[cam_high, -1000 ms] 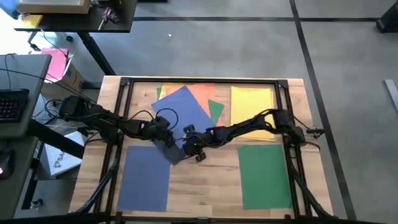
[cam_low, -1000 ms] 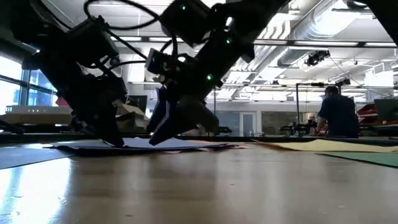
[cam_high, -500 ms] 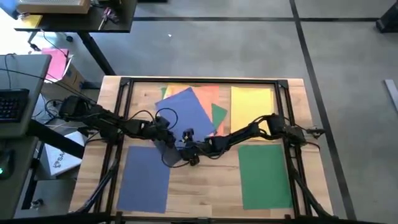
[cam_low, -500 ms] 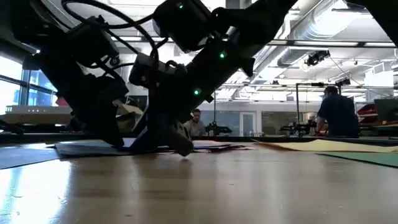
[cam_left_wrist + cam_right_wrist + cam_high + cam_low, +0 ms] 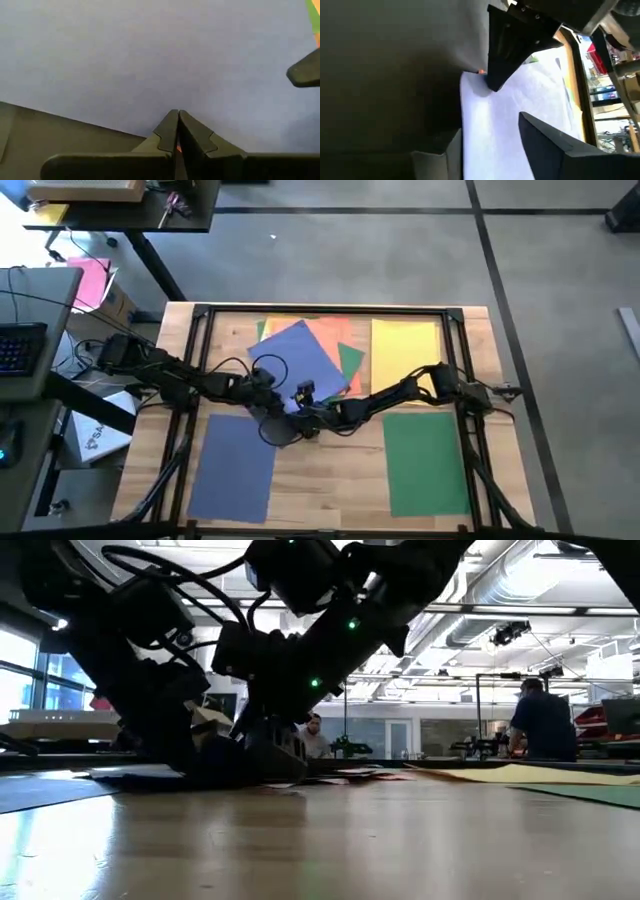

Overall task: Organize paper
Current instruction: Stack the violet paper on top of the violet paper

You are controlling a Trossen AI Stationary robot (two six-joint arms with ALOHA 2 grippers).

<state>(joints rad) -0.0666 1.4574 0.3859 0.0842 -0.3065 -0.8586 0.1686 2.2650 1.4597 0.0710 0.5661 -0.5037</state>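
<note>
A wooden table (image 5: 330, 470) in an open workshop carries the paper, spread flat. The left gripper (image 5: 178, 116) is pinched shut on the near edge of the tilted blue sheet (image 5: 300, 355), dark grey sheet (image 5: 60, 135) just beneath. The right gripper (image 5: 300, 420) sits close beside it, fingers parted, over that same corner. Beyond them lie orange, yellow and green sheets. Such paper seems light, floppy and slippery; edges are the safest hold.

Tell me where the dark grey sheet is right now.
In the high view the dark grey sheet lies near the table's middle, poking out under the tilted blue sheet, just above the blue sheet at lower left, with both grippers over it.
</note>
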